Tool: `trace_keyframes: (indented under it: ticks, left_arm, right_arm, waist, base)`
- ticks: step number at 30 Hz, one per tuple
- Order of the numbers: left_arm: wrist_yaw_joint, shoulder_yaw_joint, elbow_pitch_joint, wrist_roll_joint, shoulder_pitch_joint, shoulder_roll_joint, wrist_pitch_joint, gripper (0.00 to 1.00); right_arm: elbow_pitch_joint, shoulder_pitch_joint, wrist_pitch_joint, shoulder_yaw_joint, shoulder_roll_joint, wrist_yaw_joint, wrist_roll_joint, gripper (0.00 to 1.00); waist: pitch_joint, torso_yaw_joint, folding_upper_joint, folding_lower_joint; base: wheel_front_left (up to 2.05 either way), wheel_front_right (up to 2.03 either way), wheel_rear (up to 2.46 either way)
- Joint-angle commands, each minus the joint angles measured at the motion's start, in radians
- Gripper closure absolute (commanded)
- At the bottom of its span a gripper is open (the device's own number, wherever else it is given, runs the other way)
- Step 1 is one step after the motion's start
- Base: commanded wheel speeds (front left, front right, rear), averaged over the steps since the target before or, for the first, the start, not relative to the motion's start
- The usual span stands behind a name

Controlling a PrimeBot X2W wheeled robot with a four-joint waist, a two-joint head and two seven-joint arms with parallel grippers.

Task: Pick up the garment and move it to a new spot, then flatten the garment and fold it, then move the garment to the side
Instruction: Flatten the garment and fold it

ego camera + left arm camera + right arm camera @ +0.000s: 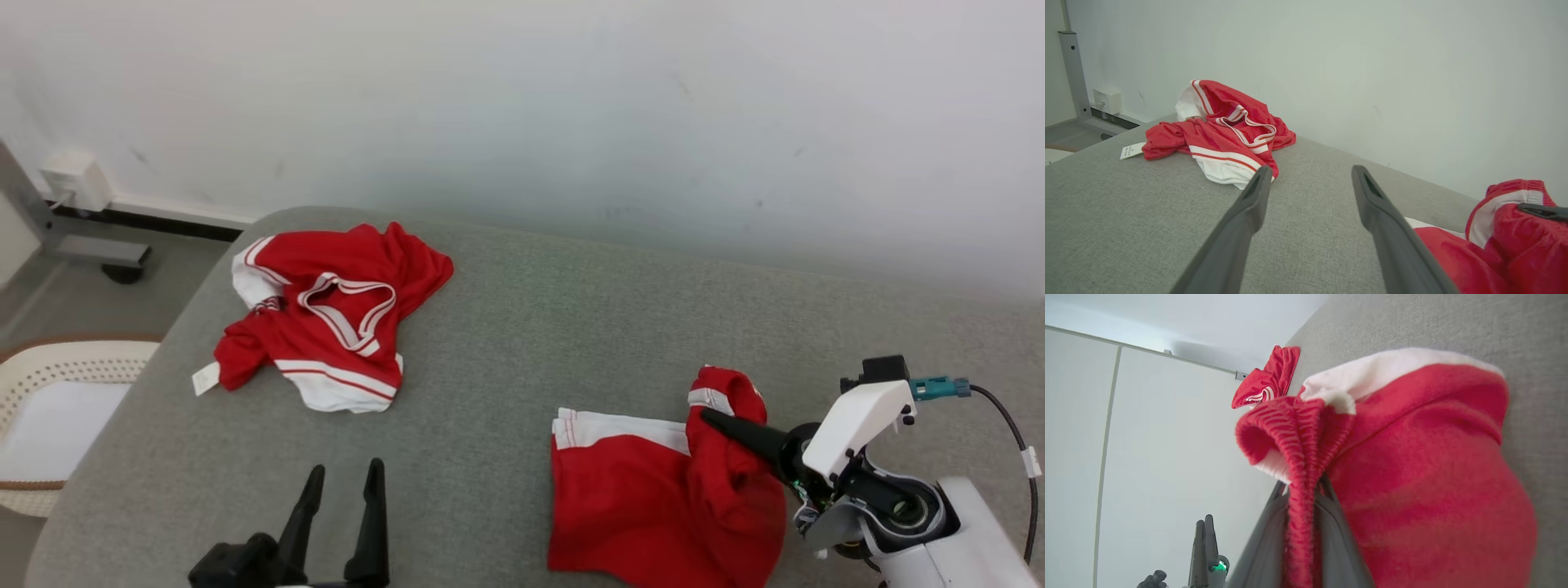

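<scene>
Right claw (1303, 482) tight on the ribbed red waistband (1298, 428) of the garment (645, 506); left claw (1310, 170) agape above coarse grey upholstery (522, 327).

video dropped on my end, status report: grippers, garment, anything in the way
Left gripper open, empty. Right gripper shut on waistband of red fabric shorts with white trim, bunched on grey fabric surface. Crumpled red-and-white jersey far left, well apart.

White tag (1131, 150) on red jersey (1220, 130), print too small to read
</scene>
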Motion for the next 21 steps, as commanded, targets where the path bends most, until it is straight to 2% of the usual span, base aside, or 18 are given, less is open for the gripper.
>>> trace_keyframes:
  ticks: [1, 4, 10, 11, 12, 13, 14, 17, 21]
  left_arm:
    - [0.001, -0.006, 0.004, -0.013, -0.012, 0.004, 0.000, 0.00]
    - [0.000, -0.017, 0.008, -0.020, -0.019, 0.004, 0.000, 0.00]
    - [0.009, -0.032, 0.009, -0.029, -0.029, 0.004, 0.000, 0.00]
    - [0.011, -0.032, 0.009, -0.031, -0.028, 0.004, 0.000, 0.00]
    - [0.012, -0.033, 0.009, -0.032, -0.029, 0.004, 0.000, 0.00]
    - [0.013, -0.034, 0.009, -0.032, -0.030, 0.004, 0.000, 0.00]
    - [0.015, -0.035, 0.009, -0.033, -0.031, 0.004, 0.000, 0.00]
    - [0.017, -0.032, 0.010, -0.033, -0.032, 0.004, 0.000, 0.00]
    - [0.012, -0.016, 0.011, -0.020, -0.028, 0.004, 0.000, 0.00]
  right_arm:
    - [0.043, -0.038, -0.005, 0.004, 0.007, -0.001, 0.024, 1.00]
    - [0.108, -0.075, -0.020, 0.055, 0.011, -0.001, 0.069, 1.00]
    - [0.232, -0.151, -0.094, 0.220, 0.009, -0.001, 0.129, 1.00]
    - [0.253, -0.163, -0.110, 0.244, 0.008, -0.001, 0.138, 0.96]
    - [0.271, -0.175, -0.125, 0.266, 0.009, -0.001, 0.148, 0.65]
    - [0.288, -0.185, -0.139, 0.287, 0.009, -0.001, 0.160, 0.18]
    - [0.302, -0.195, -0.151, 0.306, 0.009, -0.001, 0.174, 0.00]
    - [0.326, -0.215, -0.172, 0.361, 0.009, -0.001, 0.229, 0.00]
    - [0.292, -0.226, -0.186, 0.415, 0.009, -0.001, 0.299, 0.00]
  waist:
    - [0.010, 0.036, 0.0000, 0.0000]
    - [0.019, 0.068, 0.0000, 0.0000]
    - [0.034, 0.105, 0.0000, 0.0000]
    - [0.036, 0.108, 0.0000, 0.0000]
    - [0.037, 0.110, 0.0000, 0.0000]
    - [0.038, 0.111, 0.0000, 0.0000]
    - [0.039, 0.112, 0.0000, 0.0000]
    - [0.034, 0.106, 0.0000, 0.0000]
    - [0.019, 0.080, 0.0000, 0.0000]
  base:
    - [0.00, 0.00, 0.00]
    - [0.00, 0.00, 0.00]
    - [0.00, 0.00, 0.00]
    - [0.00, 0.00, 0.00]
    - [0.00, 0.00, 0.00]
    - [0.00, 0.00, 0.00]
    - [0.00, 0.00, 0.00]
    - [0.00, 0.00, 0.00]
    - [0.00, 0.00, 0.00]
